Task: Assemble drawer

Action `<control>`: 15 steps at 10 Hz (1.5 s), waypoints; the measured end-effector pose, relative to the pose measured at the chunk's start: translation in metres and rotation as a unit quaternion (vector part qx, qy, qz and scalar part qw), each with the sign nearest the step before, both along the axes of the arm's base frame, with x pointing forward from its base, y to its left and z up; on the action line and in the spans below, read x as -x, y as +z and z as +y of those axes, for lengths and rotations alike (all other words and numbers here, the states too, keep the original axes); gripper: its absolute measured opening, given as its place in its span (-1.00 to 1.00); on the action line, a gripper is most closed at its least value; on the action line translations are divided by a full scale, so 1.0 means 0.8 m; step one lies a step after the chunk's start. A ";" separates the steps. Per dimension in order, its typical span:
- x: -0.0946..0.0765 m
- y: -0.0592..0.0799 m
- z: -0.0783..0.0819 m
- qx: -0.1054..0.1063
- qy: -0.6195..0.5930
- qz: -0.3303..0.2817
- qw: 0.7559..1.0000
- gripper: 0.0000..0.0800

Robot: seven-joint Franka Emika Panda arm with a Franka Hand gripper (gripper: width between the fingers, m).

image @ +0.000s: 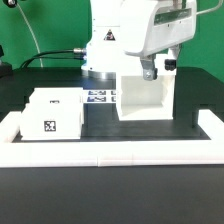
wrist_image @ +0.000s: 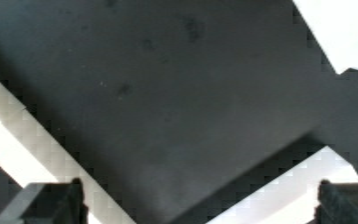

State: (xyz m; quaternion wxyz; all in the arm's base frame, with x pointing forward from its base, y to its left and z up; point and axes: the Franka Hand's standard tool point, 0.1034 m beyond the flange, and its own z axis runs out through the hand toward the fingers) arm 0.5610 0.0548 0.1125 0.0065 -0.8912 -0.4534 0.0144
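item: drawer [image: 55, 115], small white box-shaped part, stood on the black table [image: 100, 125] toward the exterior view's left, just inside the left border rail [image: 12, 125]; a square black-and-white tag [image: 50, 127] faced the camera on its front, and whether its top was open could not be told. item: housing [image: 145, 97], larger white cube-shaped part, stood farther back toward the exterior view's right, well apart from the drawer. item: marker board [image: 100, 97], flat on the table between the two parts. item: front border rail [image: 110, 150], long and white, ran across the table in front of the parts. item: gripper [image: 158, 70], on the white arm, hung at the housing's upper edge; contact with the housing could not be told. in the wrist view the gripper [wrist_image: 197, 205] showed its two dark fingers [wrist_image: 51, 205] set wide apart, with black table surface and white parts between them and nothing held; other white parts showed only at the edges of that view. the drawer lay apart from the gripper, untouched.
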 end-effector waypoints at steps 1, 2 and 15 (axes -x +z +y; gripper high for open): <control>0.000 0.000 0.000 0.000 0.000 0.000 1.000 0.62; 0.000 0.000 0.000 0.000 0.000 0.000 1.000 0.62; 0.105 0.041 0.020 0.008 -0.160 -0.014 0.987 0.62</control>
